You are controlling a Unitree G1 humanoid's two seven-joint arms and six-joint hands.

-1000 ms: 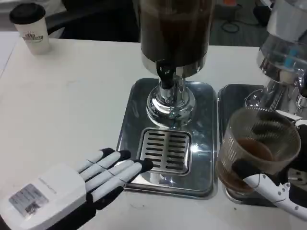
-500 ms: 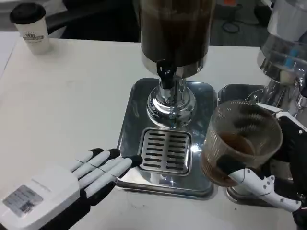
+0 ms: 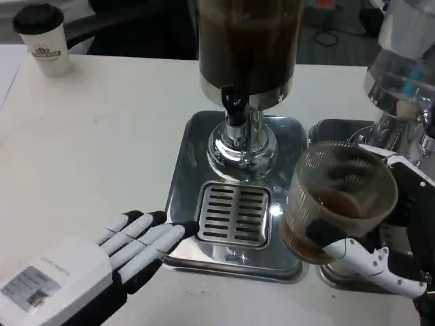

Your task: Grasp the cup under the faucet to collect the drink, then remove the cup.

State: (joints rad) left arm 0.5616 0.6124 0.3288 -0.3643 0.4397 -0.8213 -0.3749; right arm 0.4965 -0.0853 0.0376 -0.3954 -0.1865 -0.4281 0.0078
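white table (image 3: 102,136) below; right hand (image 3: 391,251) grips cup (image 3: 336,204), mouth tilted up-right; left hand (image 3: 102,255) flat, fingers spread.

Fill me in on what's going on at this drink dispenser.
The right hand holds a clear ribbed cup with brown drink in the bottom, raised to the right of the drip grate, not under the faucet. The left hand hovers flat and open above the table, fingertips at the steel tray's edge.
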